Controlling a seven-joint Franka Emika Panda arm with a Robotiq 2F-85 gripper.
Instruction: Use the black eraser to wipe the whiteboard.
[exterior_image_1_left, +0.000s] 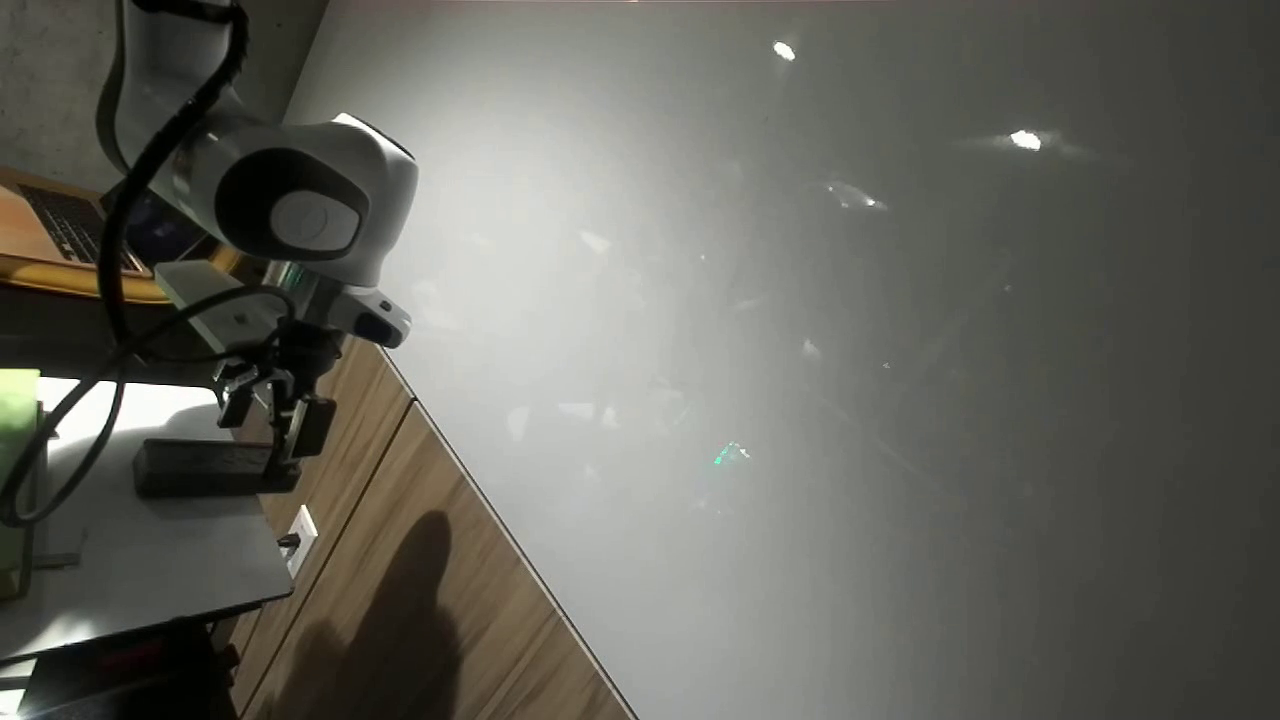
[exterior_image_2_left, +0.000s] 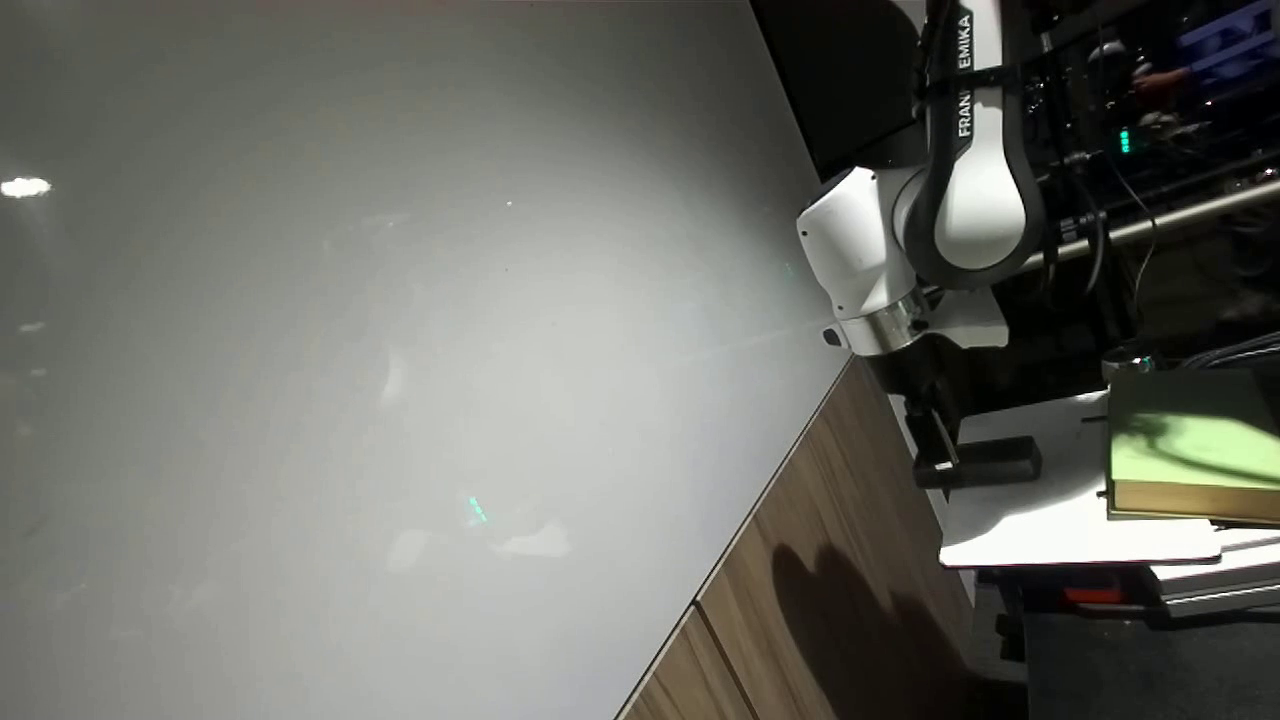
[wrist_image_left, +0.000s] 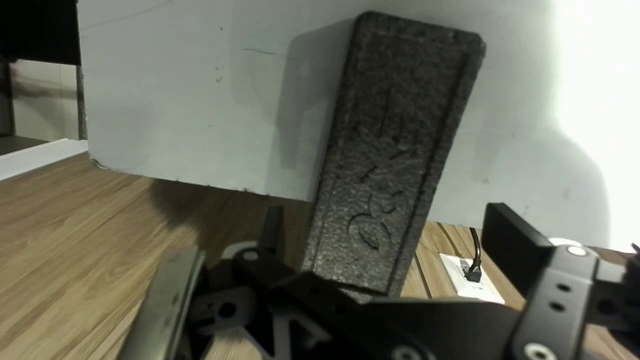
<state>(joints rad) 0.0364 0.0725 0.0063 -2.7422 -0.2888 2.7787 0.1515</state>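
The black eraser (exterior_image_1_left: 200, 468) lies flat on the small white table top, with one end sticking out past its edge; it also shows in an exterior view (exterior_image_2_left: 1000, 463) and the wrist view (wrist_image_left: 395, 140). My gripper (exterior_image_1_left: 272, 425) is at the eraser's overhanging end, also seen in an exterior view (exterior_image_2_left: 935, 450). In the wrist view my gripper (wrist_image_left: 390, 237) is open, with the eraser's end between the fingers, nearer the left finger; contact cannot be told. The whiteboard (exterior_image_1_left: 800, 350) fills much of both exterior views (exterior_image_2_left: 400, 350), showing light reflections and no clear dark scribbles.
The small white table top (exterior_image_2_left: 1060, 540) also carries a green book (exterior_image_2_left: 1190, 460). A wood panel (exterior_image_1_left: 450, 580) runs below the whiteboard and has a socket with a plug (wrist_image_left: 470, 285). A laptop (exterior_image_1_left: 80, 225) lies behind the arm. A black cable (exterior_image_1_left: 115, 260) hangs along the arm.
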